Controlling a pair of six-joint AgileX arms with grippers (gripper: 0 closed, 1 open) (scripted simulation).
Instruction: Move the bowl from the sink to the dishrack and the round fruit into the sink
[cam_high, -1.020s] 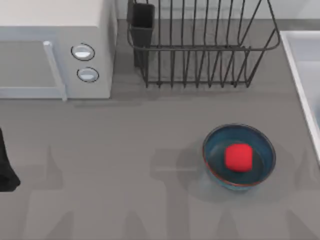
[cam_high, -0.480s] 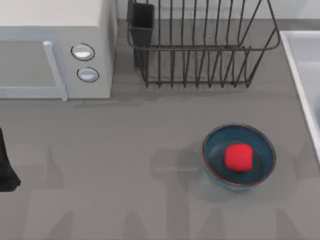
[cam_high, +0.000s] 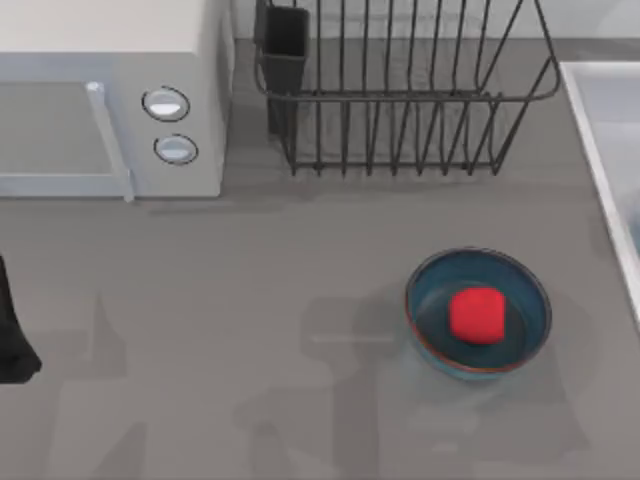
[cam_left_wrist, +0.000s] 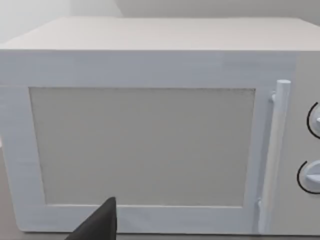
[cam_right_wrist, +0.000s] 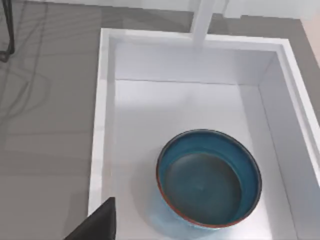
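Bowl (cam_right_wrist: 209, 178) is sitting upright in the sink (cam_right_wrist: 104, 125), opening facing up, empty, resting on the basin floor toward the near end, apart from the walls. It's round, so no long axis to call. Teal glaze, thin reddish-brown rim.

Sink is running along the bench's right edge (cam_high: 598, 110), a white raised rim around a rectangular basin; in the right wrist view its long axis is running away from the camera toward a white faucet stem (cam_right_wrist: 202, 20) at the far rim.

Round fruit (cam_high: 476, 314) is lying inside a second bowl (cam_high: 478, 313), an identical one, standing upright on the bench (cam_high: 250, 300) right of centre, well apart from the sink rim.

Dishrack (cam_high: 400, 90) is standing at the back edge, centre-right, bars upright, black utensil cup (cam_high: 284, 45) at its back-left corner. White microwave (cam_high: 110, 100) is occupying the back-left corner, door shut, vertical handle (cam_left_wrist: 272, 160) next to two knobs (cam_high: 170, 125).

Bench surface is plain flat grey, with soft arm shadows falling across the front part.

Left arm (cam_high: 12, 335) is parked at the bench's left edge; left gripper's finger state: can't tell. Right gripper is hovering above the sink, one dark fingertip (cam_right_wrist: 97, 222) showing; finger state: can't tell.
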